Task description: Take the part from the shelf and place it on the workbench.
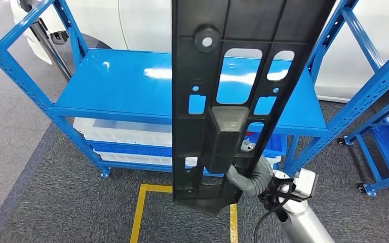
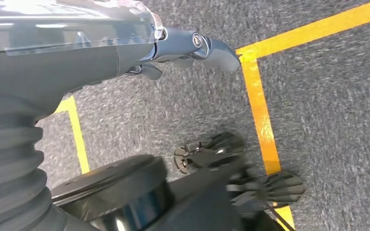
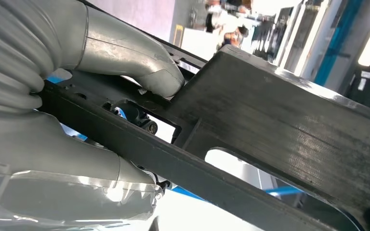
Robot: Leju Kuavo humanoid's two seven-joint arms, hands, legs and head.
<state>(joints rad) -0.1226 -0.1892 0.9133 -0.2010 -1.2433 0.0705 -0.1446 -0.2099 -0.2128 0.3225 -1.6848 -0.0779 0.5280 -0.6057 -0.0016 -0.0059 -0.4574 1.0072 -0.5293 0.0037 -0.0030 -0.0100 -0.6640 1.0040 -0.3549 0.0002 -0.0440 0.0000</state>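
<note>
A long black plastic part [image 1: 223, 96] with cut-out windows stands upright in front of me, reaching past the top of the head view. My right hand [image 1: 250, 177] grips its lower end from the right side. Up close in the right wrist view, the thumb [image 3: 159, 79] presses on the part [image 3: 279, 125] while grey fingers wrap under its edge. My left hand [image 2: 192, 48] hangs over the grey carpet, fingers apart and holding nothing. Behind the part stands the blue shelf [image 1: 131, 86], its top board bare.
White and blue bins [image 1: 126, 139] sit on the shelf's lower level. A second blue rack on wheels [image 1: 385, 147] stands at the right. Yellow floor tape [image 1: 142, 207] marks a box on the carpet in front of the shelf.
</note>
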